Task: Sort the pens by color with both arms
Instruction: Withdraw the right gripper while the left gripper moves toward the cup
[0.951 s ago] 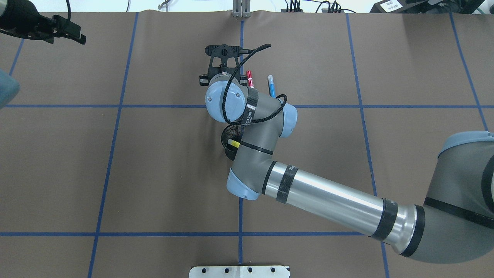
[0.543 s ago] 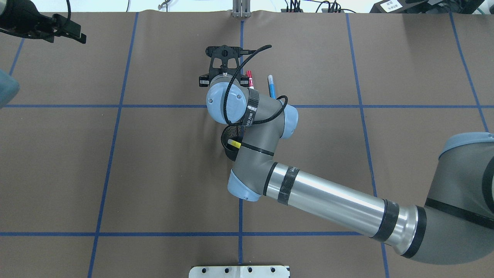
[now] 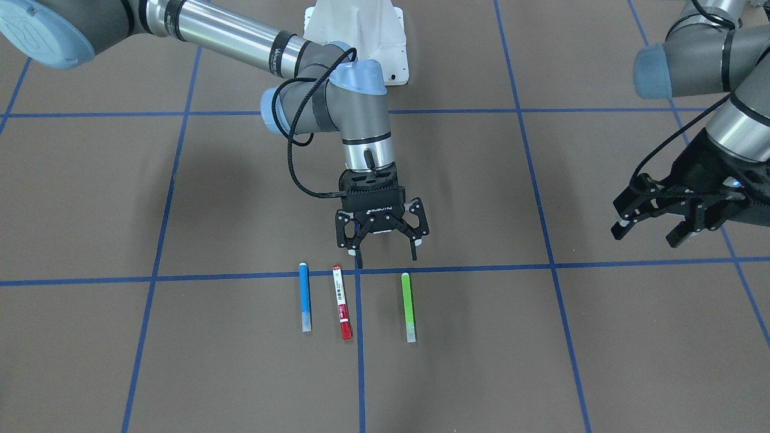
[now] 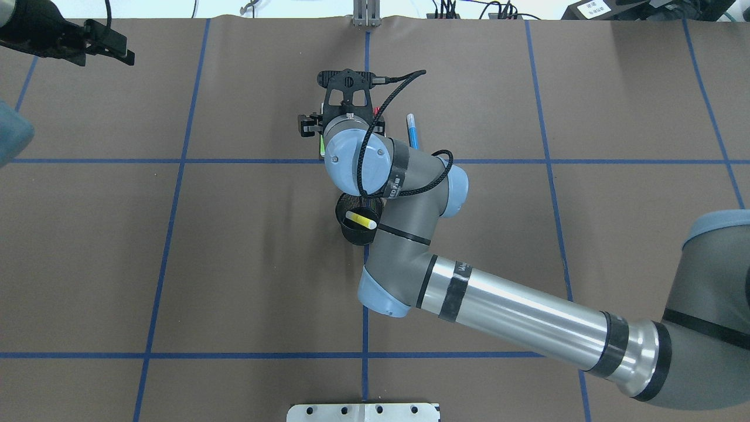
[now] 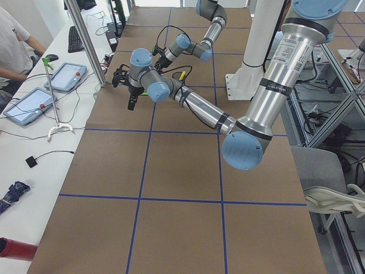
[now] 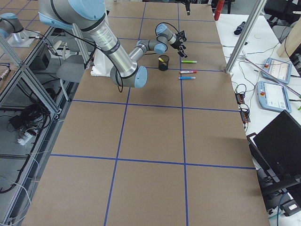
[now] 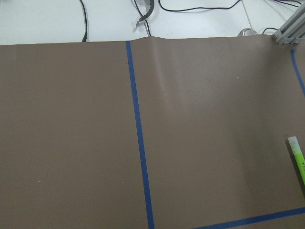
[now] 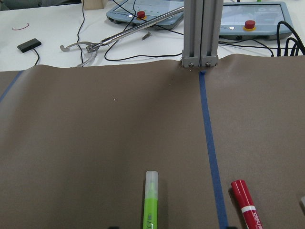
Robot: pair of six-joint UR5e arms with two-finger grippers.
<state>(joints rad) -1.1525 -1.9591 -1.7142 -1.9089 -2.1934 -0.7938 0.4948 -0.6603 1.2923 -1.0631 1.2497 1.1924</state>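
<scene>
A: Right gripper (image 3: 386,257) state?

B: Jaws are spread wide and nothing is held. The fingers are pointed down at the table (image 3: 541,361), just on the robot's side of the pen row. From the front it is seen roughly over the gap between the red-and-white pen (image 3: 342,302) and the lime green pen (image 3: 408,307). They are clear of the table.

A: Pens?

B: Three are laid flat in a row, parallel and apart from one another. In the front view the blue pen (image 3: 305,297) is on the view's left, the red-and-white one is in the middle and the lime green one is on the view's right. A blue tape line (image 3: 360,337) is seen between red and green, with the red pen just beside it. In the right wrist view, the green and red ends are caught at the bottom edge, with the tape between them.

A: Fourth pen?

B: The yellow pen (image 4: 361,220) is leaned tilted inside the black mesh cup (image 4: 351,233). The cup is partly covered by the right arm (image 4: 515,316) in the overhead view.

A: Left gripper (image 3: 645,236)?

B: It is also spread wide with nothing held. It is kept well apart from the pens, at the table's far side. Only the green pen's end is caught at the edge of its wrist view.
</scene>
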